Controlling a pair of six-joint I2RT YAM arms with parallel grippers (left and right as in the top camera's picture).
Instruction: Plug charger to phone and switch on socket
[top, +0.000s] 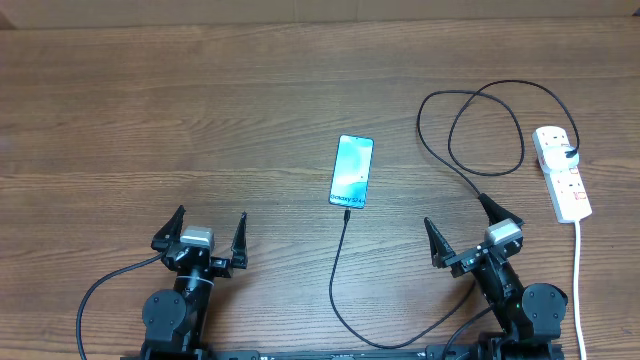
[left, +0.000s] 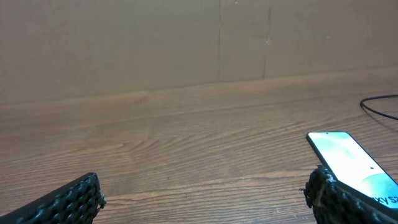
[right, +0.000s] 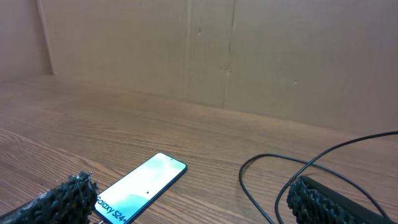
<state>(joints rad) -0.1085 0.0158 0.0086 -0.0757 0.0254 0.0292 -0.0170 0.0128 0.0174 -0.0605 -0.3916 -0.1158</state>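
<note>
The left end effector (top: 211, 214) stands released. Its two fingers are spread wide above bare wood near the front edge of the desk (top: 150, 110), and they grip nothing. The right end effector (top: 456, 211) is likewise spread and empty, angled toward the far left.

Between the two arms, a little farther back, lies the phone (top: 351, 170). It is flat on the desk with its blue screen lit and facing up (both wrist cameras catch it too).

The charger (top: 336, 270) meets the phone's near short edge with its small tip; whether the tip sits in the port is too small to tell. From there it runs toward the front edge and curves right under the right arm. It passes close by that end effector's outer finger, loops widely at the far right and ends at the socket (top: 562, 172).

The socket lies at the right side of the desk, well apart from the phone. Its white cord (top: 578, 270) trails toward the front edge.
</note>
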